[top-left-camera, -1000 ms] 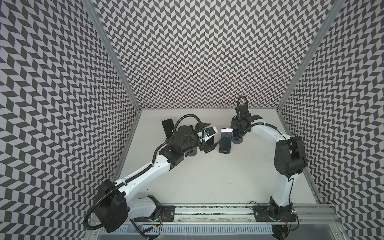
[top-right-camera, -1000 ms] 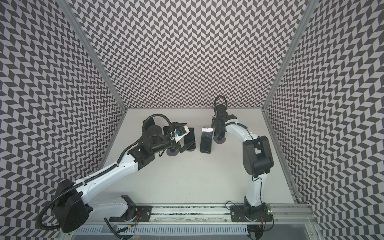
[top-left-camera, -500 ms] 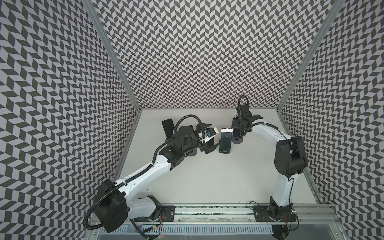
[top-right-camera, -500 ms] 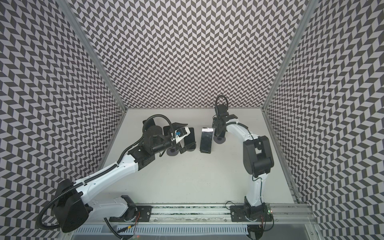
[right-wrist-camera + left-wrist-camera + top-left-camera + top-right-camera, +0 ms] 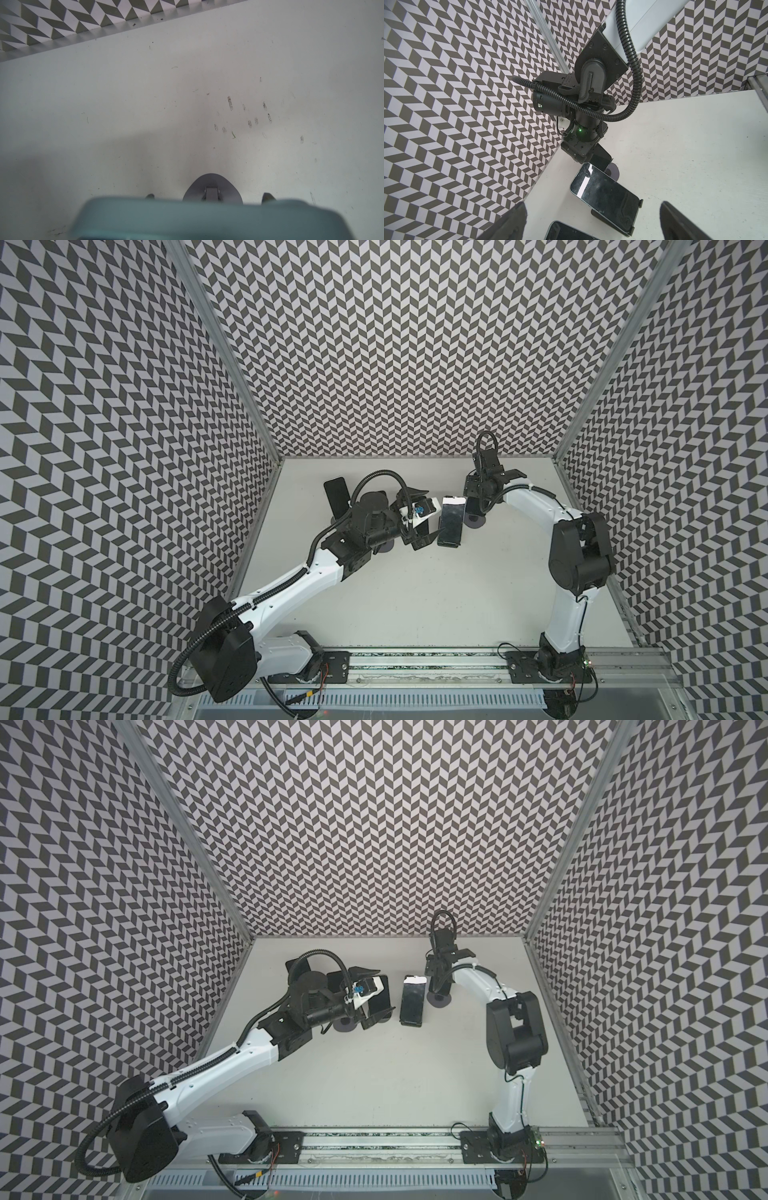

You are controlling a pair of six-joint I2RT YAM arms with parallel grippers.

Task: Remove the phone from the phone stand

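Reaching is where I judge this stands: my left arm (image 5: 291,589) stretches over the table (image 5: 415,614) to the middle, and my right arm (image 5: 536,506) bends in from the right. The phone (image 5: 451,519) leans on the phone stand (image 5: 438,1000) mid-table, unlifted. A second phone (image 5: 566,231) lies nearer my left gripper (image 5: 591,207), whose jaws gape wide. The right gripper (image 5: 473,495) sits behind the stand, and I cannot tell its grip. Next I need to straddle the phone's edges and close. My left gripper has moved slightly to the right in the last second.
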